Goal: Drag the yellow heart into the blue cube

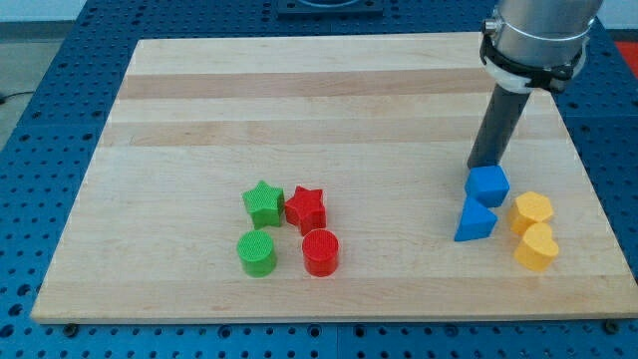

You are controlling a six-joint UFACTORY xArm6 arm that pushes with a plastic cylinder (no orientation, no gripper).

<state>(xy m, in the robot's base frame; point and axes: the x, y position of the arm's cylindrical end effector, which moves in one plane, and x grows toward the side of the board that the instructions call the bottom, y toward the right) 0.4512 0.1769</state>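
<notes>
The yellow heart (536, 247) lies at the view's lower right, near the board's right edge. The blue cube (486, 185) sits up and to the left of it, a short gap apart. My tip (483, 164) stands just behind the blue cube, at its top edge, and seems to touch it. A blue triangular block (475, 221) lies directly below the cube. A yellow hexagonal block (532, 210) sits just above the heart, between it and the cube's right side.
A green star (263, 202), a red star (306, 208), a green cylinder (257, 252) and a red cylinder (320, 251) cluster at the view's lower middle. The wooden board (299, 100) rests on a blue perforated table.
</notes>
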